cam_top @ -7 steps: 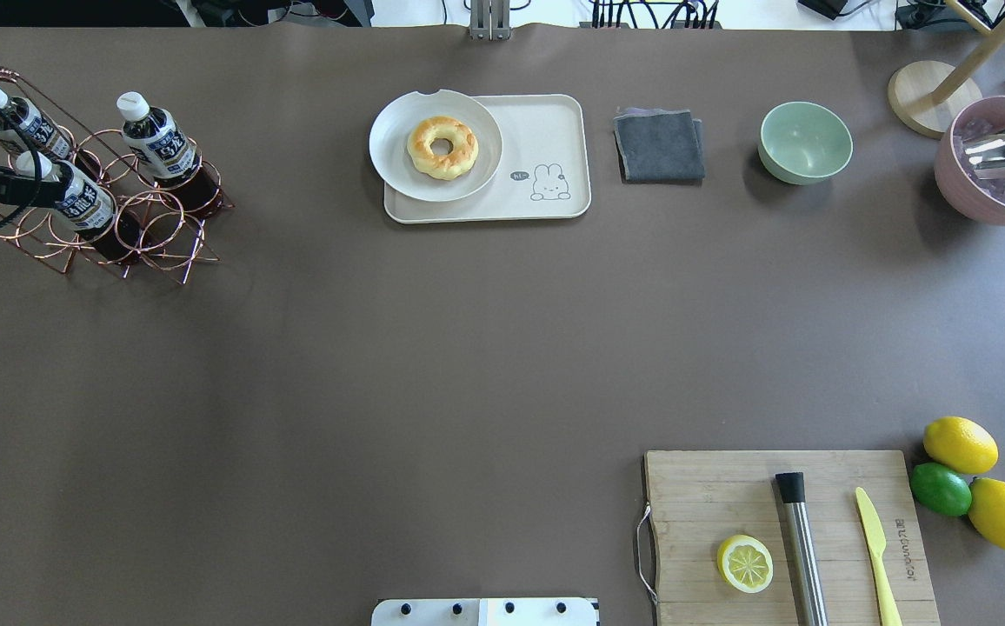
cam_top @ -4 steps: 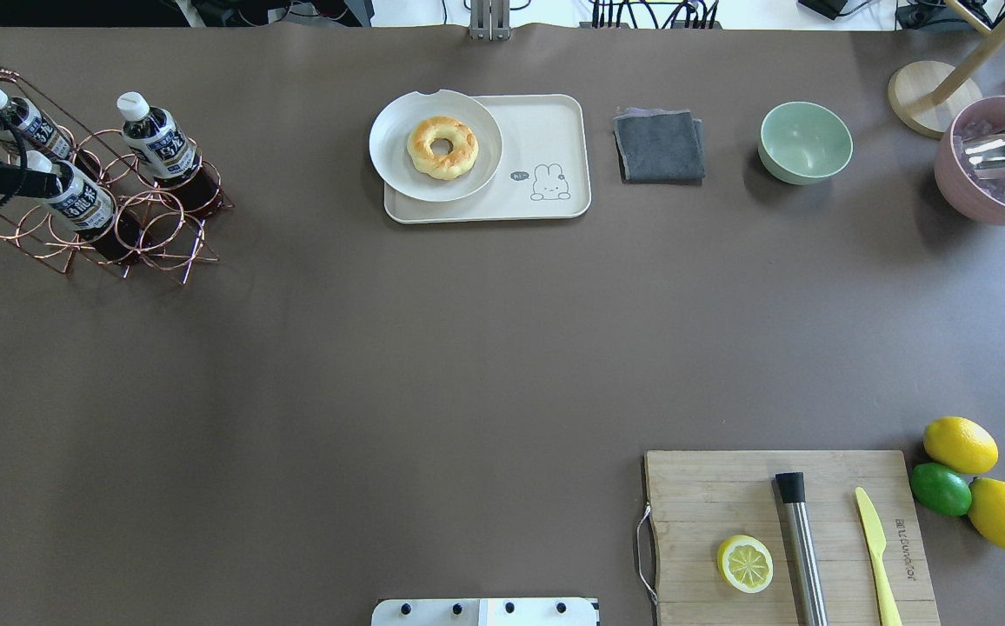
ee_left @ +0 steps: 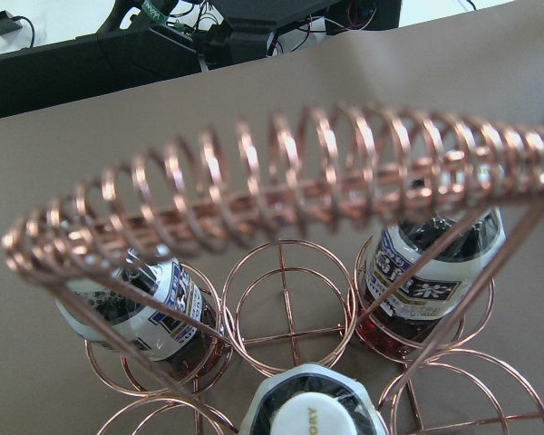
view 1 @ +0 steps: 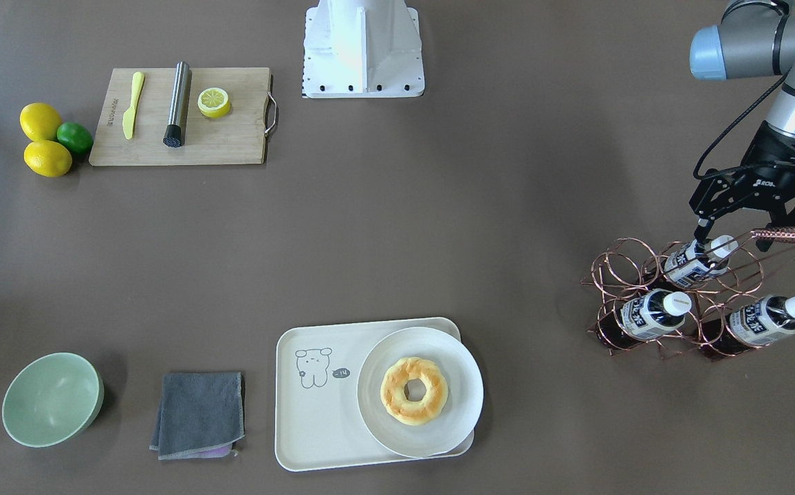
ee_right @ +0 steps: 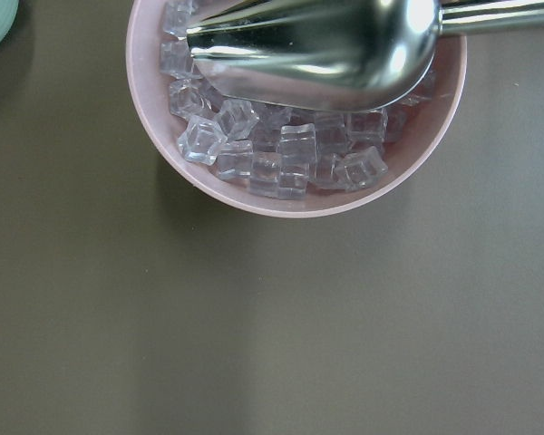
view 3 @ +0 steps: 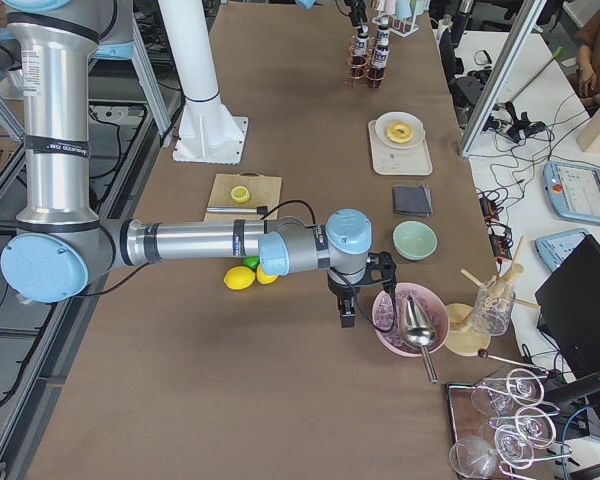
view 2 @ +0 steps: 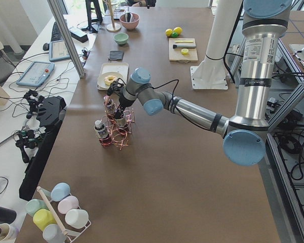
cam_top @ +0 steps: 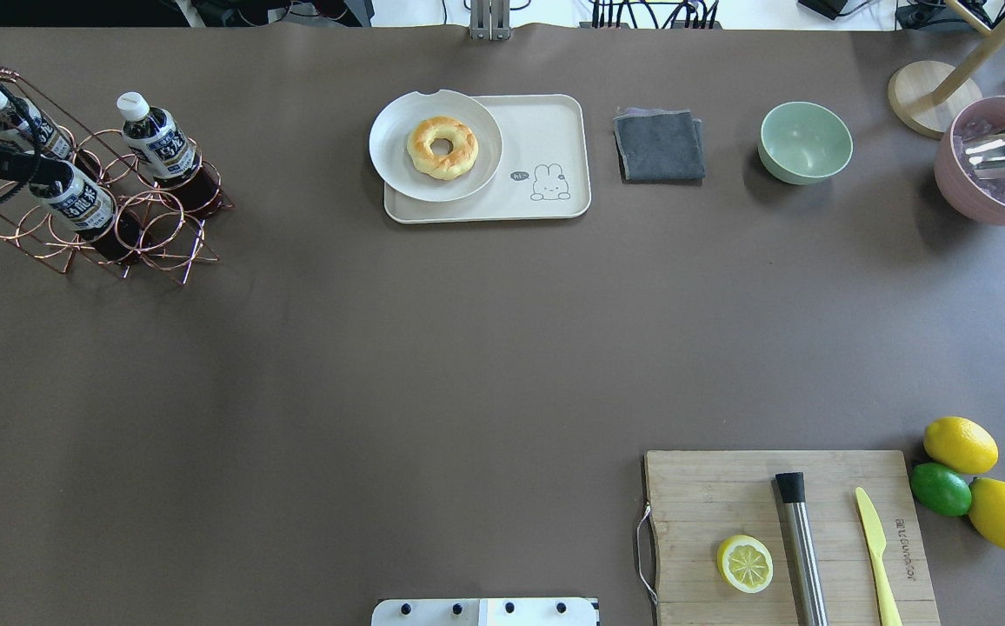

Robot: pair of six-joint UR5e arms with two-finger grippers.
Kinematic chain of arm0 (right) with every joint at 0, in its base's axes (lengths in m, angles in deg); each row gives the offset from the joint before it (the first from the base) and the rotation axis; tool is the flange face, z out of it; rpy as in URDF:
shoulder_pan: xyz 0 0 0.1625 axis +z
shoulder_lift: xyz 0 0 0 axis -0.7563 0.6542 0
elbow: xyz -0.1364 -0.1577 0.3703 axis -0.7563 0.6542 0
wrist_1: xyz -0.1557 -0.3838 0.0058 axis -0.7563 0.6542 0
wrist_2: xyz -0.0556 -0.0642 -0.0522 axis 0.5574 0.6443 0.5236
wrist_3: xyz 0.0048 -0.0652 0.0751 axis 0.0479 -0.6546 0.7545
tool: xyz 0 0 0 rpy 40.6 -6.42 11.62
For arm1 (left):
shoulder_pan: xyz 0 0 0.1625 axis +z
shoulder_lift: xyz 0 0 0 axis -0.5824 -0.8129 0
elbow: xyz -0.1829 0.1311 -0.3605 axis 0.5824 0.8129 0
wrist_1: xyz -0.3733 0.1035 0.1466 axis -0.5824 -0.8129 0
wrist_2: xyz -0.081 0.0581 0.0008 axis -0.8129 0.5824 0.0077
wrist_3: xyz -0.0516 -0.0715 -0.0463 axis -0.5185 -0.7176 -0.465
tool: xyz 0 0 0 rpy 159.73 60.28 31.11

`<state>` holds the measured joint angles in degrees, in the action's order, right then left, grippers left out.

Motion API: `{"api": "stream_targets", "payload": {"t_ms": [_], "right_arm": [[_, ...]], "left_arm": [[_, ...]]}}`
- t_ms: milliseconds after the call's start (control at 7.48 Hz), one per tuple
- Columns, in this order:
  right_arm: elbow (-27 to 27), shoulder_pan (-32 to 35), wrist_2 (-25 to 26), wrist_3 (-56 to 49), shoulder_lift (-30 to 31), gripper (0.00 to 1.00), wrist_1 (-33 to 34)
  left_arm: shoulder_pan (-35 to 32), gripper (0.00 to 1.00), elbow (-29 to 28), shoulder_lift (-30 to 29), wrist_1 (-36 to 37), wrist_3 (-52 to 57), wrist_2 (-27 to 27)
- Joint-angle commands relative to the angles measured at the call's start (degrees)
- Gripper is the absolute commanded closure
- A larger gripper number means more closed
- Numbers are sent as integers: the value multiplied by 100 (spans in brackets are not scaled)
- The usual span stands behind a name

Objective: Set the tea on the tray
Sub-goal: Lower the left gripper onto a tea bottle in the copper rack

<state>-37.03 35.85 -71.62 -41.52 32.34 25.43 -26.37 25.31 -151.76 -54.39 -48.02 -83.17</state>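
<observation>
Three tea bottles stand tilted in a copper wire rack (cam_top: 163,228) at the table's far left. My left gripper (view 1: 739,232) hangs over the rack, open, its fingers either side of the white cap of the nearest tea bottle (view 1: 690,265), not closed on it. That cap shows at the bottom of the left wrist view (ee_left: 313,412), under the rack's coiled handle (ee_left: 281,181). The other two bottles (cam_top: 157,141) (cam_top: 16,120) stand apart. The cream tray (cam_top: 546,130) with the bear drawing lies at the far middle. My right gripper (view 3: 362,300) hovers beside the pink ice bowl; it is open.
A white plate (cam_top: 391,148) with a donut (cam_top: 442,148) covers the tray's left half. A grey cloth (cam_top: 659,145) and a green bowl (cam_top: 805,142) lie to its right. The pink bowl (ee_right: 295,195) holds ice and a metal scoop. A cutting board (cam_top: 728,487), lemons and lime sit near right.
My left gripper has shifted slightly toward the table's far side over the rack, settling around the nearest bottle's cap. Nothing else has moved.
</observation>
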Motion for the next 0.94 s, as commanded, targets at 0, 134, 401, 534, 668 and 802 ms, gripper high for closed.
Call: {"api": "stream_targets", "payload": {"t_ms": [0, 134, 401, 534, 668, 802], "right_arm": [[-5, 0, 0, -9, 38, 0, -3], [-5, 0, 0, -9, 38, 0, -3], [21, 0, 17, -9, 46, 0, 6], [21, 0, 17, -9, 38, 0, 6], [13, 0, 17, -9, 38, 0, 6], [21, 0, 17, -9, 38, 0, 6]], "left_arm": [[-50, 33, -105, -66, 9, 12, -13], [-50, 50, -62, -74, 1, 12, -13], [-50, 75, -61, -57, -8, 4, -91], [-42, 75, -61, -57, -8, 4, -100], [-41, 81, -26, -48, -17, -5, -100], [-50, 100, -17, -48, -17, 3, -144]]}}
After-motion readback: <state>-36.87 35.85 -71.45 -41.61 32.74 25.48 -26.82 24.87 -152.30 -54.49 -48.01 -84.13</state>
